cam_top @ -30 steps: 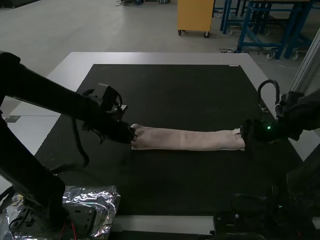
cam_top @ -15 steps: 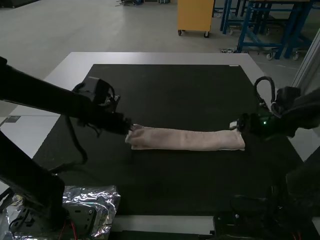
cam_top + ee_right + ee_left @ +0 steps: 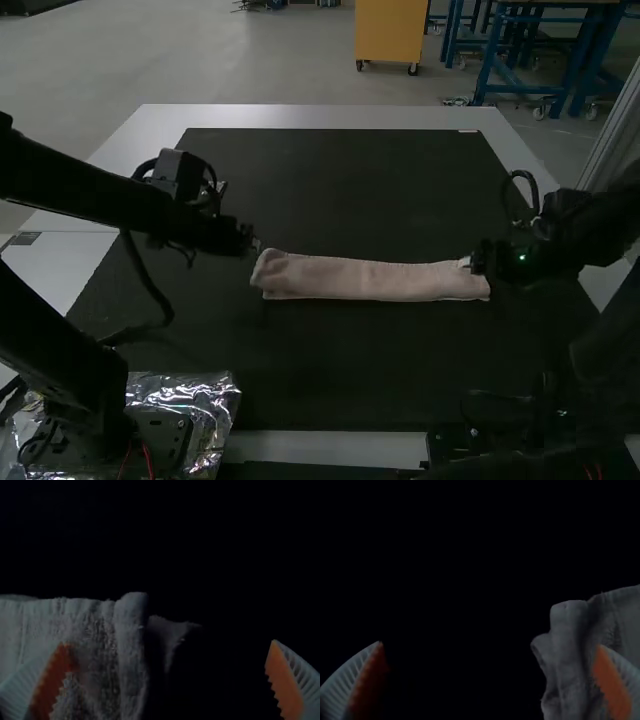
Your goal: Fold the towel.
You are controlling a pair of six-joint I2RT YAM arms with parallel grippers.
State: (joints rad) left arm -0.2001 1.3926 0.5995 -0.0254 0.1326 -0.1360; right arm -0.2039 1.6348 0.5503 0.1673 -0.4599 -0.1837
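Pink towel (image 3: 370, 280) stretches lengthwise from near the left gripper (image 3: 256, 245) to the right gripper (image 3: 474, 263), both jaws spread (right looks nearer).

High rear view downward, two wrist close-ups

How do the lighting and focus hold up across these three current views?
High view: dim but readable, the towel pale against a dark mat, glare on the crinkled foil. Left wrist view: very dark, the background black, towel grey. Right wrist view: equally black behind, though the towel's texture shows; the orange pads stand out.
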